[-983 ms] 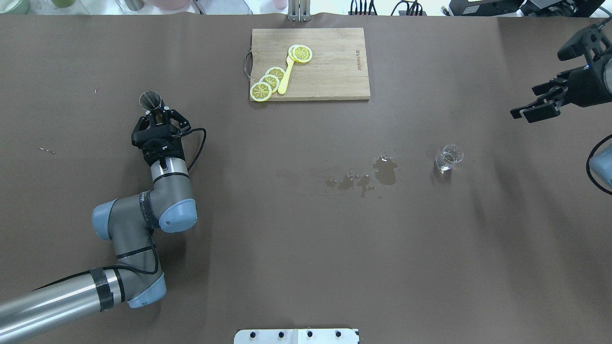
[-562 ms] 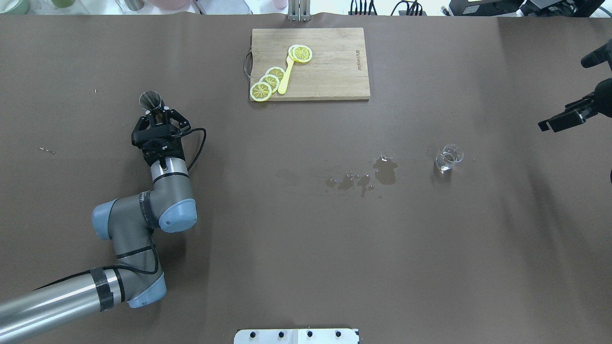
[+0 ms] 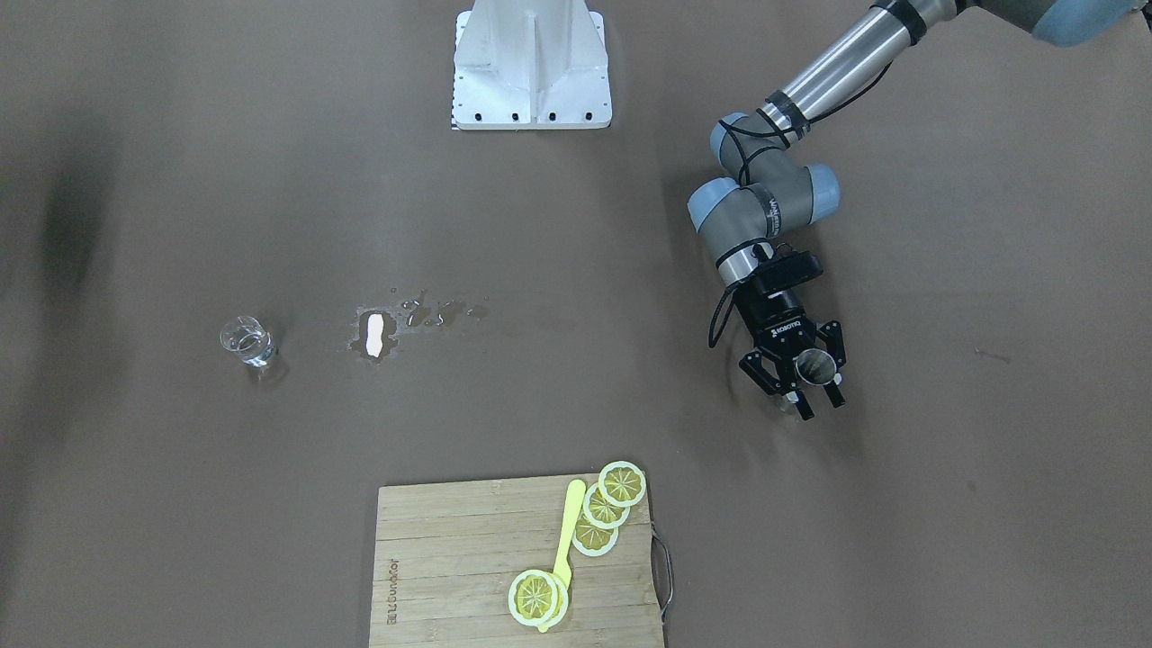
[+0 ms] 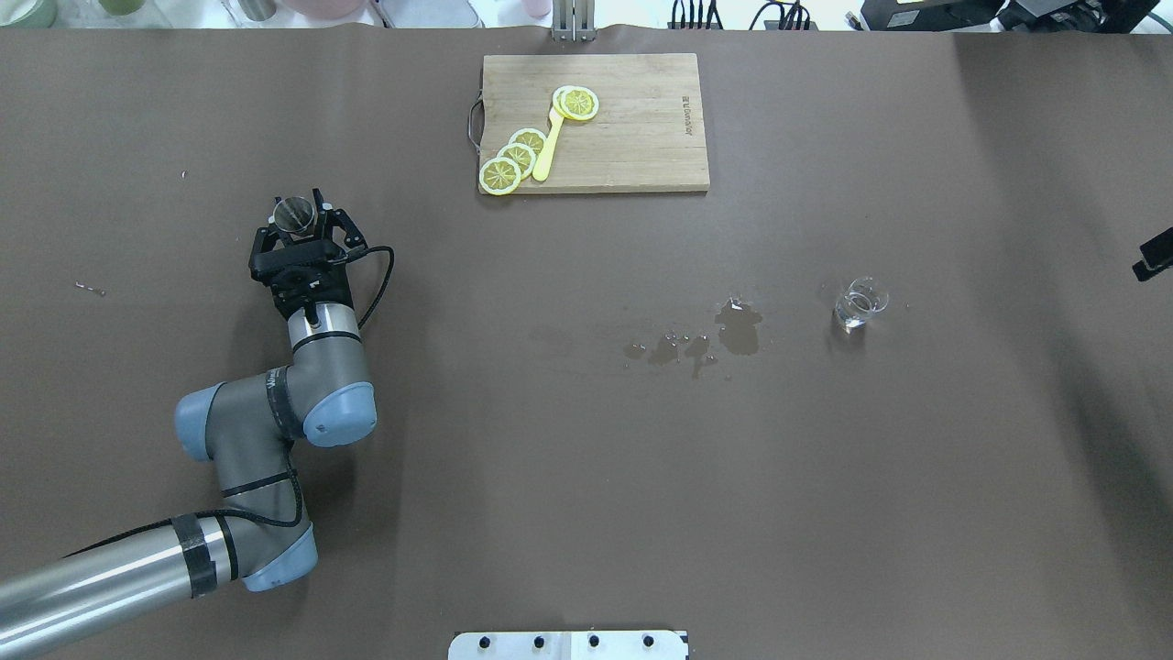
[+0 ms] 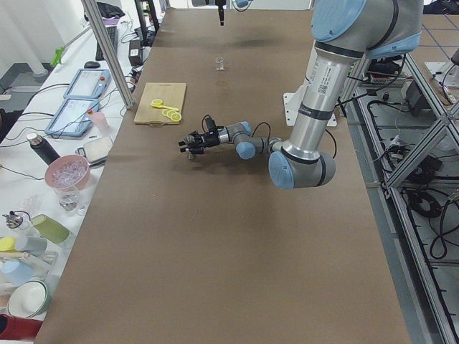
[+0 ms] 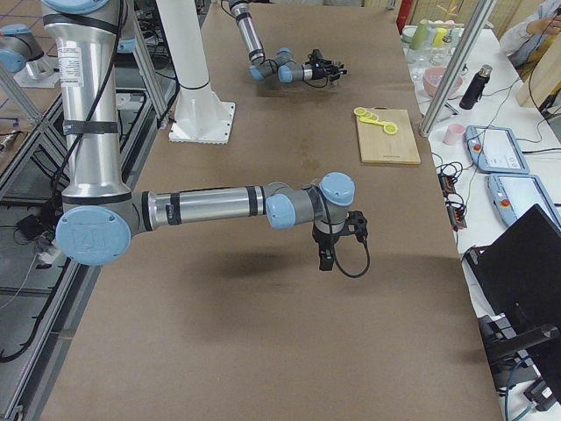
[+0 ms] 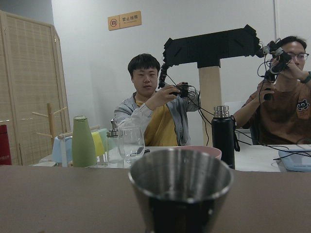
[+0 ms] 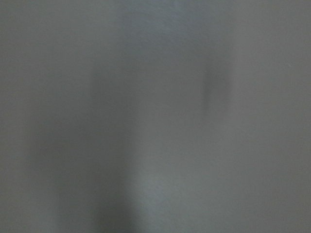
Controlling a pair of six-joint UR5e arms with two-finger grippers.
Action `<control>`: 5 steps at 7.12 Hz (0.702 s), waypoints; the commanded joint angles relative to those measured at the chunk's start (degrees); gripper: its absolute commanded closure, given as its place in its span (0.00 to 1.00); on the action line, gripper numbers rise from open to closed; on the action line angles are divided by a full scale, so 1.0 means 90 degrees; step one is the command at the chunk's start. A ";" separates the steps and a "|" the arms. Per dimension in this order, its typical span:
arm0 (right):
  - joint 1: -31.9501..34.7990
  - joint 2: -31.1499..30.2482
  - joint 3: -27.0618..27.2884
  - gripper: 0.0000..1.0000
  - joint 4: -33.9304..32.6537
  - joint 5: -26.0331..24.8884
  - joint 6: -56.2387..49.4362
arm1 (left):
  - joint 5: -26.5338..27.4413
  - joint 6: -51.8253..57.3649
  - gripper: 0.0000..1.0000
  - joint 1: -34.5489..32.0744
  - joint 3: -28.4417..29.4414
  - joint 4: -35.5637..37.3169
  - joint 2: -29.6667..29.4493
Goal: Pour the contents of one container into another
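- Glass (image 4: 860,304) stands upright on the brown surface (image 4: 550,477), past the plain end of the cutting board (image 4: 641,137) and closer to the robot than the board. I can see clear liquid in it.
- The jigger (image 3: 814,365) stands upright past the board's handle end, also on the robot's side of the board. It is well apart from the glass.
- A wet patch (image 4: 738,328) lies toward the robot from the board's plain end, short of the glass. I cannot tell where it came from.
- My left pincer (image 4: 298,202) is released, and the jigger sits between its spread fingers. In the left wrist view the steel cup fills the lower middle, very close. I see no finger pressing on the metal, so I judge the grasp has just been let go.
- My right pincer (image 6: 323,260) shows only as a sliver at the overhead view's edge, farther from the board than the glass is. Its wrist view gives only blurred surface. The pincer is released, and it is nowhere near the glass.
- By my reading the task is at its end, with both vessels resting on the surface and nothing tipped.
- Two steps are left: finish opening the left pincer, and draw it back from the jigger.
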 commanded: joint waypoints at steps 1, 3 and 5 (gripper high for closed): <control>0.0411 0.0036 -0.0189 0.00 -0.0919 0.0012 -0.0007 | 0.0004 0.0000 0.43 0.0000 0.0001 0.0000 0.0029; 0.0539 -0.0013 -0.0191 0.00 -0.0930 0.0227 -0.0007 | 0.0014 0.0010 0.02 0.0010 -0.0019 0.0000 0.0049; 0.0860 -0.0226 -0.0210 0.00 -0.0882 0.0267 -0.0074 | 0.0014 0.0010 0.01 0.0010 -0.0135 0.0000 0.0039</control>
